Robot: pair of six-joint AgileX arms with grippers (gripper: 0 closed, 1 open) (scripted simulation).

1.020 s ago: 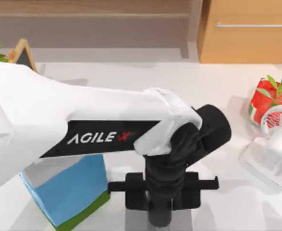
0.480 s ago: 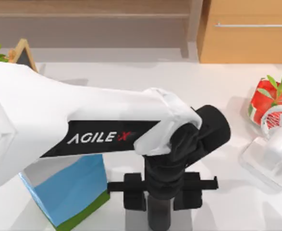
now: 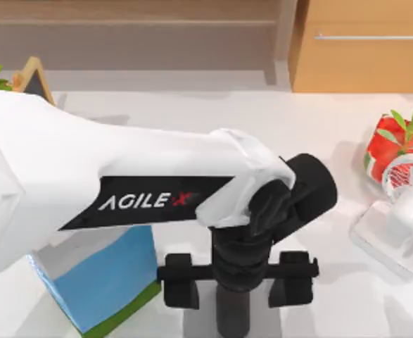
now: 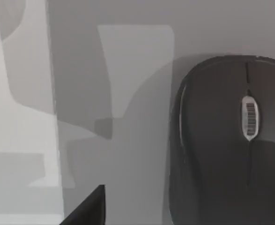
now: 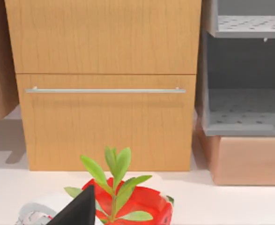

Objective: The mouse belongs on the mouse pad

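The mouse, dark and rounded with a pale scroll wheel, lies flat on the grey mouse pad in the left wrist view. One dark fingertip of my left gripper stands apart from it. From above, my left gripper hangs over the table's front middle with its fingers spread wide, open and holding nothing. A strip of the mouse pad shows beneath it, and the arm hides only part of the mouse there. In the right wrist view, my right gripper shows one dark fingertip near a red pot.
A blue, white and green carton stands just left of the pad. At the right stand a red potted plant and a white desk fan. A small chalkboard sits at the back left. Wooden cabinets rise behind the table.
The left gripper's fingers have spread farther apart, most of it in the last half second. The arm itself has barely moved.
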